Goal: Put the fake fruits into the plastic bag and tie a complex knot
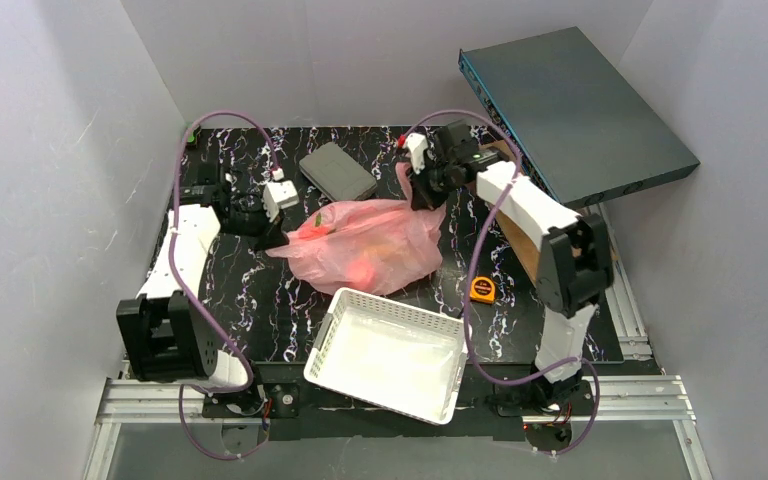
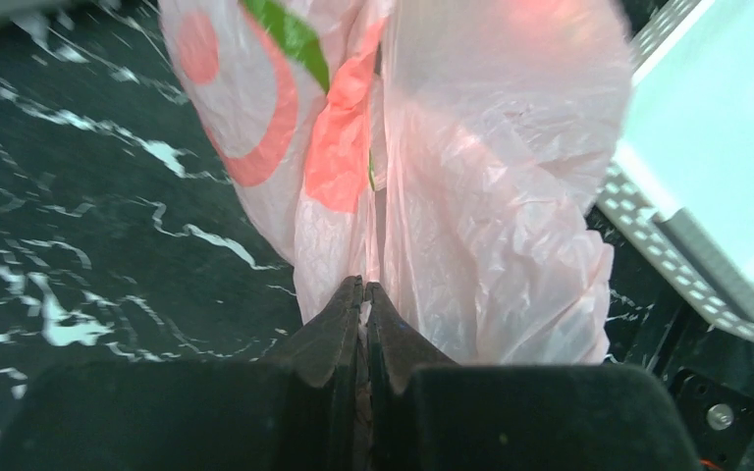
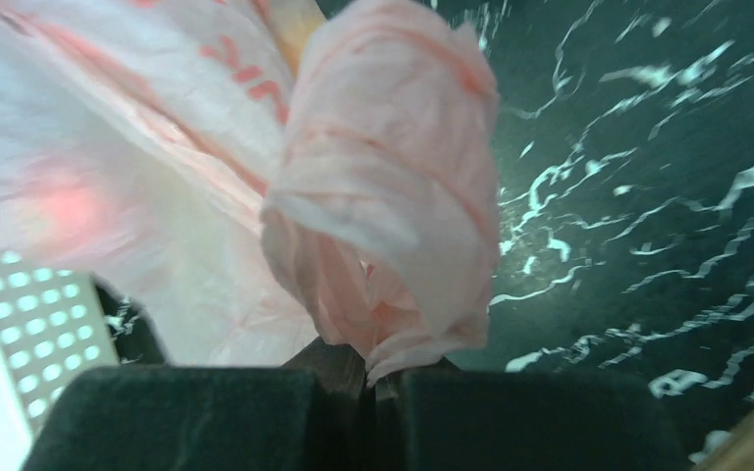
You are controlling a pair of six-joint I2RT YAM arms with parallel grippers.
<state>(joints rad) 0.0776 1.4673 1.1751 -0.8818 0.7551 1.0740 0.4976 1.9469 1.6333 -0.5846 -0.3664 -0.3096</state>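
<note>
Pinching the plastic bag [image 1: 380,238] from both sides, I have my left gripper [image 2: 363,290] closed tight on a fold of thin film at the bag's left edge. My right gripper [image 3: 368,371] is clamped on a bunched handle strip [image 3: 383,177] at its far right corner. The bag lies slumped on the dark marbled table [image 1: 260,300] between the arms, just beyond the white basket [image 1: 390,355]. A red glow through the film suggests fake fruits [image 1: 362,268] inside, though I cannot count them. No knot shows. The film looks light, limp and slippery, likely to tear if yanked. I judge the gathered handles the safest hold, with the fruits' weight anchoring the body.
</note>
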